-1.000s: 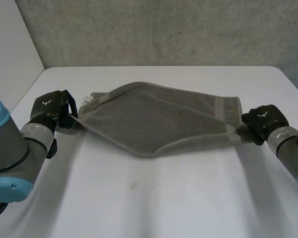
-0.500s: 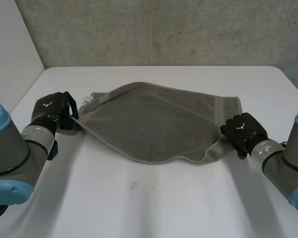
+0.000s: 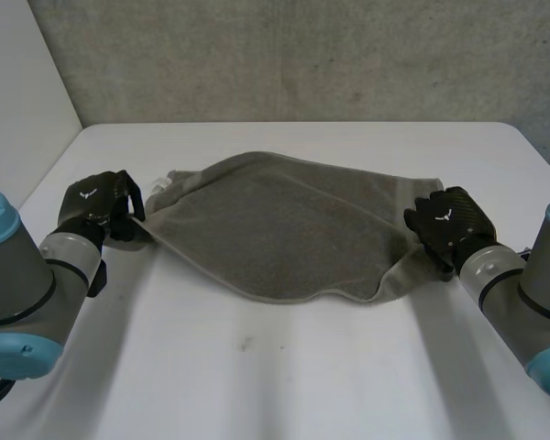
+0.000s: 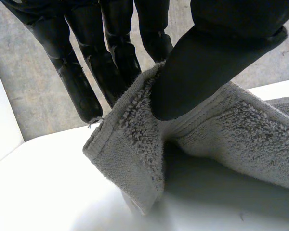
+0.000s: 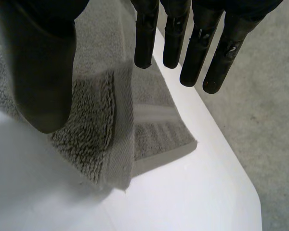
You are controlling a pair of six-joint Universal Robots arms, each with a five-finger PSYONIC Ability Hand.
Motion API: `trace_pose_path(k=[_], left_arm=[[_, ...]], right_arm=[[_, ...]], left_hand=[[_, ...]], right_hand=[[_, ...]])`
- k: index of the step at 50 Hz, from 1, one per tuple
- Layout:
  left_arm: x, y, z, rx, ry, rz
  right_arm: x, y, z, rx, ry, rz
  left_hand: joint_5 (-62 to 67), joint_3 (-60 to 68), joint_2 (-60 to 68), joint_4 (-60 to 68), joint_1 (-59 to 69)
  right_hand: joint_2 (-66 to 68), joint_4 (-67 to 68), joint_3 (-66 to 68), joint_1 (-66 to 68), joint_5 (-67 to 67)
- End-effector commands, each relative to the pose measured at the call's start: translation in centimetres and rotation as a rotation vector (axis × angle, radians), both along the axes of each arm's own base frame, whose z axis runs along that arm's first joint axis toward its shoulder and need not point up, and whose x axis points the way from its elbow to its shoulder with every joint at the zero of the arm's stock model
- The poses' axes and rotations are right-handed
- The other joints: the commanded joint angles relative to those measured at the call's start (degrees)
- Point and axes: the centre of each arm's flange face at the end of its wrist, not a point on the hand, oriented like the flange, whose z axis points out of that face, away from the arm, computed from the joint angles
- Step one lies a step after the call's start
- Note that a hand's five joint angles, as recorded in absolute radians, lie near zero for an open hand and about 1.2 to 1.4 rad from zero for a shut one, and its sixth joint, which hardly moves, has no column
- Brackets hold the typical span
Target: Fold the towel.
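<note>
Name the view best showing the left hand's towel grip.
Left wrist view: the left hand pinches the towel corner between thumb and fingers. Head view shows the hand's back at that corner; right wrist view, the towel's far end.

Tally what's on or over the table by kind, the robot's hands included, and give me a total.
Grey towel: 1
Black hands: 2 (left hand, right hand)
Total: 3

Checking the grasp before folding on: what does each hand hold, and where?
Left hand pinches the towel at a corner; right hand is open, holding nothing.
</note>
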Motion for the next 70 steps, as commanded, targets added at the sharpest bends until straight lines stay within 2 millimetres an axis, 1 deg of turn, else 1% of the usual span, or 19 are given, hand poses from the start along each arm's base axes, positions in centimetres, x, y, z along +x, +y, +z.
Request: trace_pose_path(k=[1,16,28,37,43,45,47,48,50,51,52,54,57,60,65,67,68,69,70], left_arm=[[0.0,0.0,0.0,0.000,0.000,0.000],[0.0,0.0,0.0,0.000,0.000,0.000],[0.0,0.0,0.0,0.000,0.000,0.000],[0.0,0.0,0.0,0.001,-0.002,0.000],[0.1,0.0,0.6,-0.016,-0.007,0.000],[0.1,0.2,1.4,-0.040,-0.022,-0.001],[0.2,0.5,3.9,-0.129,-0.072,-0.003],[0.2,0.5,4.0,-0.130,-0.073,-0.003],[0.3,0.8,5.2,-0.175,-0.098,-0.002],[0.5,1.1,7.1,-0.236,-0.118,0.004],[0.5,1.1,7.1,-0.237,-0.118,0.004],[1.2,2.2,12.0,-0.394,-0.132,0.033],[1.4,2.9,13.7,-0.446,-0.130,0.041],[1.6,5.2,17.6,-0.550,-0.112,0.046],[1.8,6.7,18.8,-0.528,-0.132,0.040],[1.7,6.3,17.7,-0.461,-0.172,0.029],[1.5,5.6,16.3,-0.391,-0.216,0.020],[1.3,4.6,14.4,-0.309,-0.268,0.006],[1.3,4.6,14.3,-0.308,-0.269,0.006]], right_arm=[[-0.1,-0.6,-0.9,0.042,0.016,-0.033],[1.9,-0.3,-1.6,0.141,-0.021,0.000],[1.8,-1.1,-2.3,0.140,0.002,-0.046],[1.8,-1.0,-1.7,0.123,0.000,-0.044],[1.5,0.1,2.7,0.027,-0.054,-0.040],[1.3,0.5,4.2,-0.012,-0.071,-0.034],[0.9,1.0,7.0,-0.089,-0.100,-0.036],[0.9,1.0,7.1,-0.089,-0.100,-0.036],[0.3,2.1,11.5,-0.215,-0.141,-0.039],[0.3,2.1,11.5,-0.215,-0.141,-0.039],[0.3,2.1,11.5,-0.215,-0.141,-0.039],[-0.5,4.4,17.6,-0.374,-0.188,-0.033],[-0.9,5.5,20.1,-0.410,-0.203,-0.032],[-1.7,6.2,23.2,-0.397,-0.203,-0.048],[-3.0,6.4,24.3,-0.341,-0.156,-0.086],[-3.5,5.1,23.2,-0.255,-0.112,-0.111],[-3.9,2.8,20.7,-0.134,-0.054,-0.131],[-3.9,2.8,20.6,-0.133,-0.053,-0.131],[-3.9,1.6,18.8,-0.052,-0.014,-0.127]], left_hand=[[10.9,10.2,10.2,10.2,10.7],[10.9,10.2,10.2,10.2,10.7],[10.9,10.2,10.2,10.2,10.7],[10.9,10.2,10.2,10.2,10.7],[10.9,10.2,10.2,10.2,10.7],[10.9,10.2,10.2,10.2,10.7],[10.9,10.2,10.2,10.2,10.7],[10.9,10.2,10.2,10.2,10.7],[10.9,10.2,10.2,10.2,10.7],[10.9,10.2,10.2,10.2,10.7],[10.9,10.2,10.2,10.2,10.7],[10.9,10.2,10.2,10.2,10.7],[10.9,10.2,10.2,10.2,10.7],[10.9,10.2,10.2,10.2,10.7],[10.9,10.2,10.2,10.2,10.7],[10.9,10.2,10.2,10.2,10.7],[10.9,10.2,10.2,10.2,10.7],[10.9,10.2,10.2,10.2,10.7],[10.9,10.2,10.2,10.2,10.7]], right_hand=[[-0.7,-0.5,-0.6,-0.6,1.2],[8.4,8.6,8.5,8.5,10.3],[17.6,17.8,17.7,17.8,19.6],[53.4,53.6,53.5,53.5,55.3],[53.4,53.6,53.5,53.5,55.3],[53.4,53.6,53.5,53.5,55.3],[53.4,53.6,53.5,53.5,55.3],[53.4,53.6,53.5,53.5,55.3],[53.4,53.6,53.5,53.5,55.3],[53.4,53.6,53.5,53.5,55.3],[53.4,53.6,53.5,53.5,55.3],[53.4,53.6,53.5,53.5,55.3],[53.4,53.6,53.5,53.5,55.3],[53.4,53.6,53.5,53.5,55.3],[53.4,53.6,53.5,53.5,55.3],[53.4,53.6,53.5,53.5,55.3],[53.4,53.6,53.5,53.5,55.3],[53.4,53.6,53.5,53.5,55.3],[53.4,53.6,53.5,53.5,55.3]])
